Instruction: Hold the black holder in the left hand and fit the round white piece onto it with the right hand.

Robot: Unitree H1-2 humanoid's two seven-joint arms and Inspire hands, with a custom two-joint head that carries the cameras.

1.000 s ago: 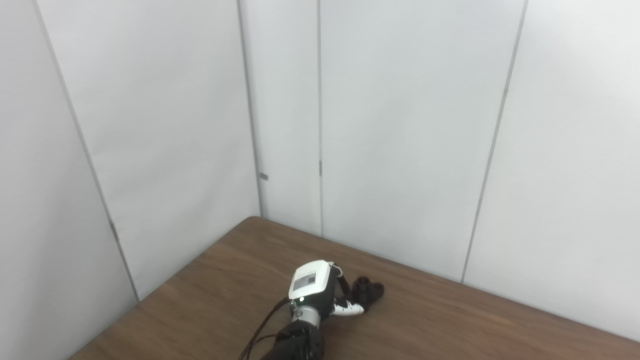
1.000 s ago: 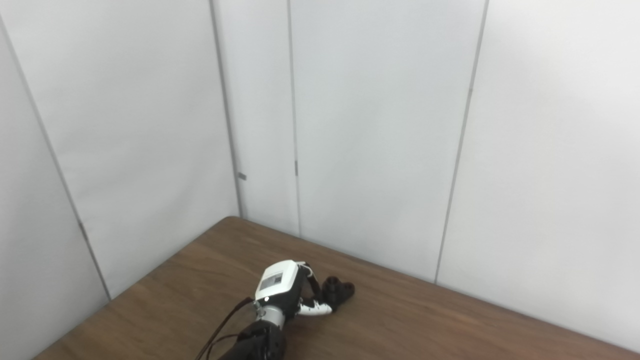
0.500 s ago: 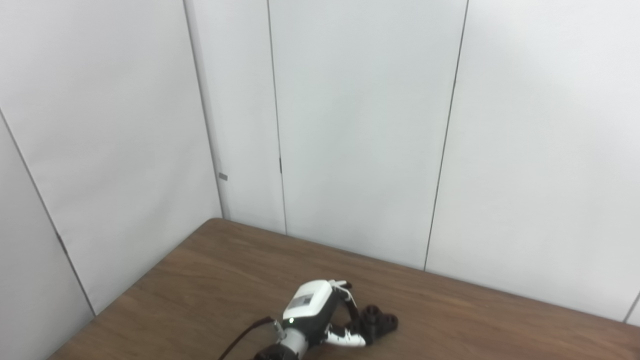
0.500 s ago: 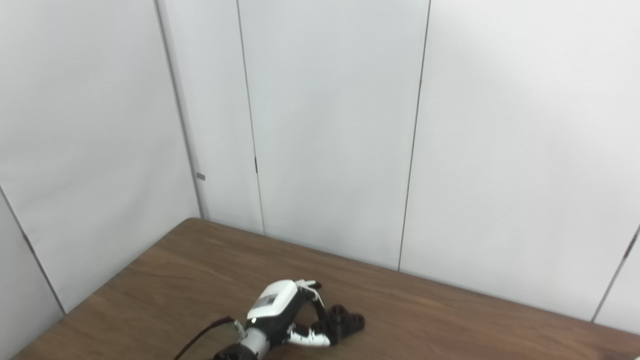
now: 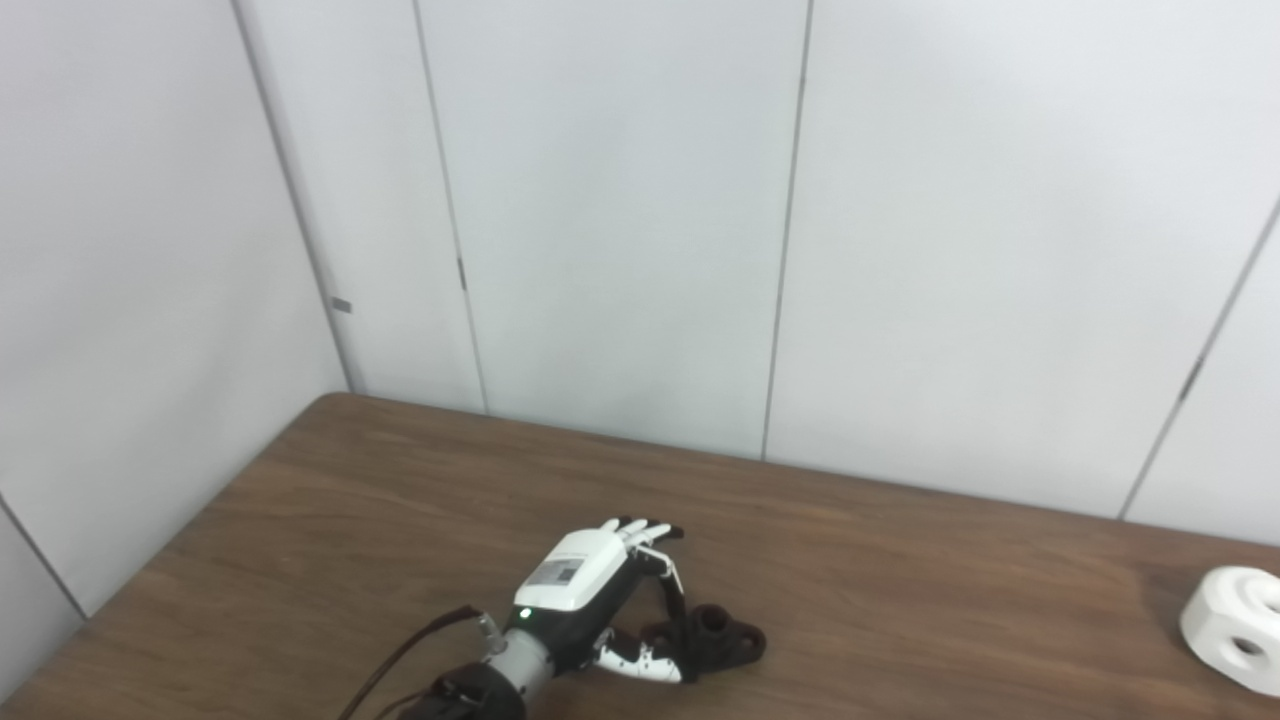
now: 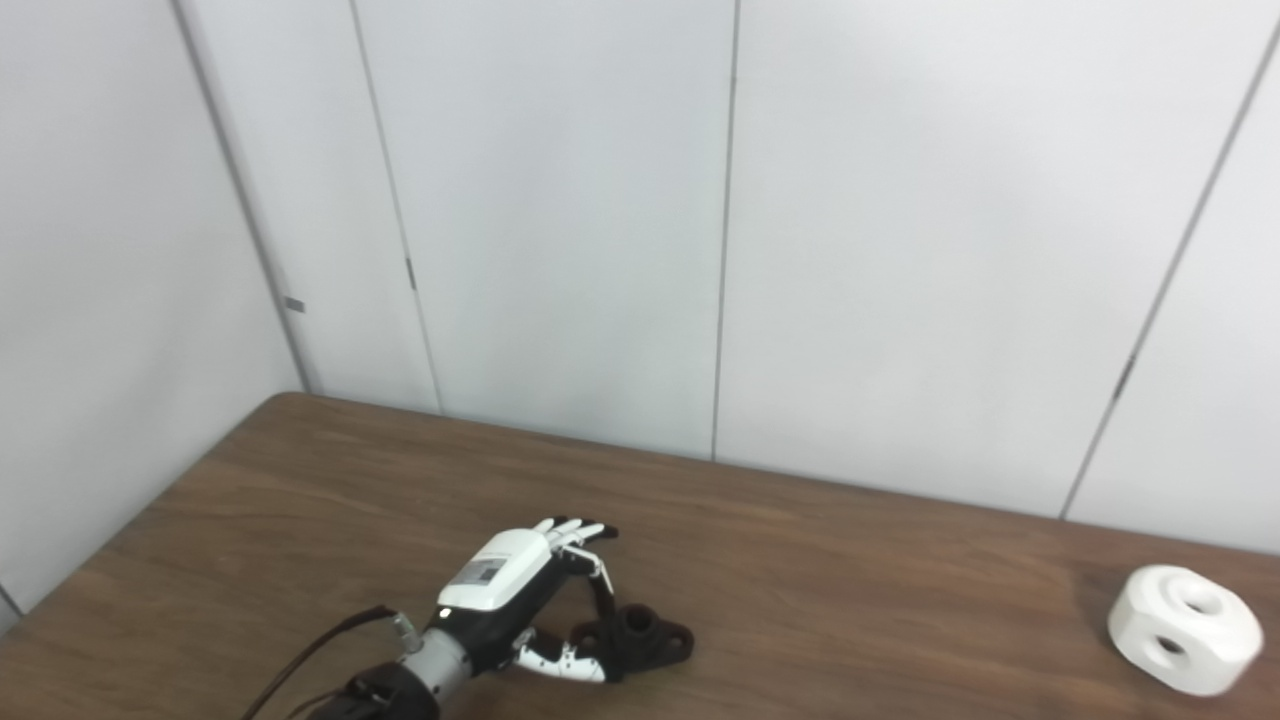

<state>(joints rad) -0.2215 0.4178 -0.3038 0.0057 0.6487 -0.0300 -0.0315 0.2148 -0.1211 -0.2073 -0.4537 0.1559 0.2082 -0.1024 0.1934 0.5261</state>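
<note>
The black holder (image 5: 722,638) lies flat on the brown table, just right of my left hand (image 5: 590,586). That hand rests on the table with its index finger bent down, gripping the holder against the thumb, and its other fingers stretched out; its thumb lies against the holder's near left side. The same holder (image 6: 645,636) and left hand (image 6: 510,580) show in the right eye view. The round white piece (image 6: 1183,628), a chunky white block with round holes, sits far off at the table's right side, also seen as the white piece (image 5: 1236,628) at the picture's edge. My right hand is out of view.
The brown wooden table (image 5: 400,520) ends at white wall panels (image 5: 620,230) behind and to the left. A dark cable (image 5: 400,660) runs along my left forearm.
The camera has swung to the right, bringing the white piece into view. My left hand's free fingers have stretched out straighter beside the holder.
</note>
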